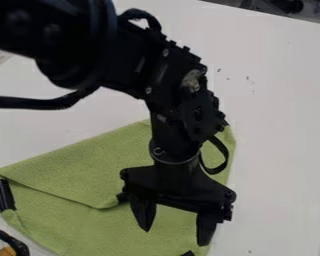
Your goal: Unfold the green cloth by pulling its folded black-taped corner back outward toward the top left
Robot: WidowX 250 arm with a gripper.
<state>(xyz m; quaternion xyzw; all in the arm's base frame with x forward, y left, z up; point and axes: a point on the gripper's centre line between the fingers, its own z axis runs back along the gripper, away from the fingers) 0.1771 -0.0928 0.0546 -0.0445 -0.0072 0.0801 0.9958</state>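
We see the black claw (175, 237) hanging over the lower right part of a green cloth (69, 162), its two fingers spread well apart, with nothing gripped between them. Cloth shows in the gap between the fingers, though we cannot tell whether their tips touch it. The cloth lies on the white counter (276, 125), under the claw and the lower part of the arm (173, 85), which comes in from the upper left. A flap of the cloth is folded over, and its edge slants from the left corner down towards the claw, where we lose sight of it. At the cloth's left edge we find a short black tube (4, 195), and below that, in the bottom left corner, a black thing with an orange part (8, 251). A small dark piece (188, 254) pokes up at the bottom edge, near the claw. We also notice a few dark specks (248, 78) on the counter, to the right of the arm.
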